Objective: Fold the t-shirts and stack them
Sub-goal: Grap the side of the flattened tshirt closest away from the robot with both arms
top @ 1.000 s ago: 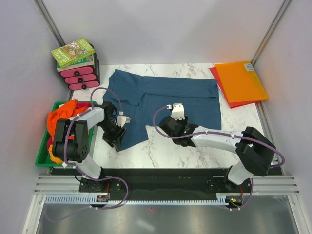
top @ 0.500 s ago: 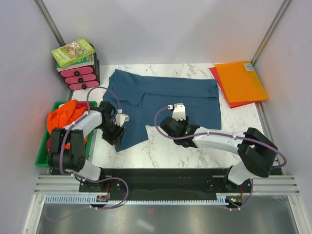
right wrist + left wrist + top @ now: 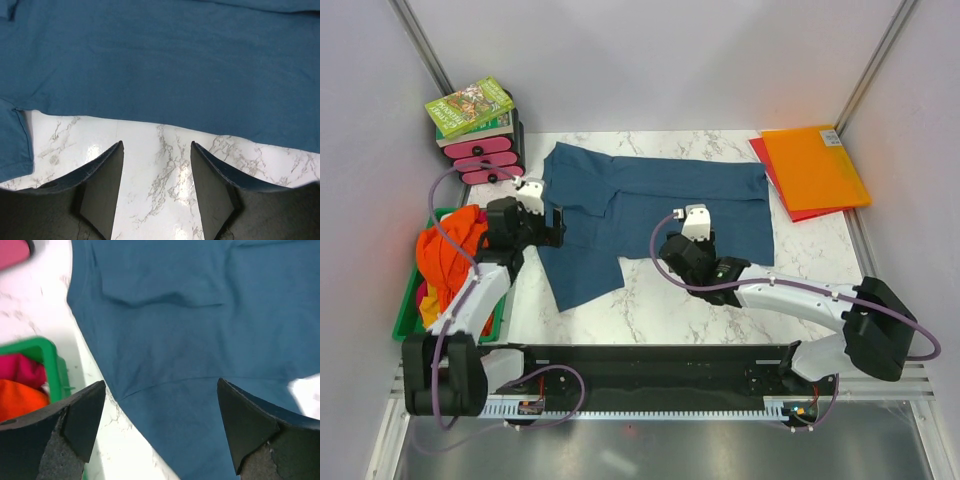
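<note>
Teal t-shirt [image 3: 660, 200] lying flat, far side folded in, across centre of the marble worktop [image 3: 650, 305], one sleeve trailing toward the lower left. Orange t-shirts [image 3: 445, 250] heaped in the green bin [image 3: 408, 325] at the left edge, waiting their turn. Stacking not started, by my reading.

Left gripper [image 3: 552, 224] hangs over the shirt's left margin, just beside the bin. In the wrist view its fingers [image 3: 75, 420] stand wide apart with cloth spanning the gap and nothing clamped. Probably lined up there to pinch the left edge for the next fold.

Right gripper [image 3: 678, 248] sits low at the shirt's long lower edge, centre of frame. Fingers [image 3: 100, 185] apart, empty, straddling bare marble with the cloth edge just ahead. It looks poised to take that edge so both arms can lift one side together.

Against the frames of a second ago:
- The left gripper has left the trailing sleeve at lower left and gone up-frame to the bin side, arm now stretched long.
- The right gripper has shifted only slightly right.
- Shirt outline unchanged.
</note>
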Robot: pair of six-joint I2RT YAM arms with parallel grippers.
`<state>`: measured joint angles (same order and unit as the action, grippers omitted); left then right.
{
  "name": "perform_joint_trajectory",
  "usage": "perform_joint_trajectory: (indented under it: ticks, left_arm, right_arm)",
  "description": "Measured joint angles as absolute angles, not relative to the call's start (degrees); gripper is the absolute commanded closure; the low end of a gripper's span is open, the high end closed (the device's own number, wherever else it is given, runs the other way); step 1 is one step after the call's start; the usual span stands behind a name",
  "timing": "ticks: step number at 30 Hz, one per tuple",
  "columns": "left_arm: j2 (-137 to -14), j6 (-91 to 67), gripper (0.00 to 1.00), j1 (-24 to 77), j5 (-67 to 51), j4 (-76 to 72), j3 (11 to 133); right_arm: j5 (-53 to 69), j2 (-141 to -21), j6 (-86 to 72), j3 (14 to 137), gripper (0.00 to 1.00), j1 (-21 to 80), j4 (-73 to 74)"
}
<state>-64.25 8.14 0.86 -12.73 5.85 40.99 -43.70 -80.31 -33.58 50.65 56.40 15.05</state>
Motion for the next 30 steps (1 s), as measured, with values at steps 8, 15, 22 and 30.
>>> perform_joint_trajectory:
  ticks: [8, 15, 22, 30]
  left_arm:
    - [-76.4, 3.1, 0.00, 0.3, -7.2, -30.1, 19.0]
    - [-81.5, 2.7, 0.00, 0.8, -12.2, -58.0, 8.0]
    - [-82.0, 2.3, 0.00, 1.2, -8.9, -61.3, 12.4]
    - [-82.0, 2.2, 0.00, 1.2, -7.4, -61.4, 12.5]
  right_arm:
    - [-45.6, -78.4, -32.1, 51.1, 0.36, 56.4, 15.5]
    - [-46.1, -81.4, -32.8, 52.8, 0.37, 56.4, 16.4]
    - [-46.9, -81.3, -33.4, 53.3, 0.36, 56.4, 17.8]
    - [-52.4, -72.6, -32.3, 47.7, 0.36, 56.4, 15.7]
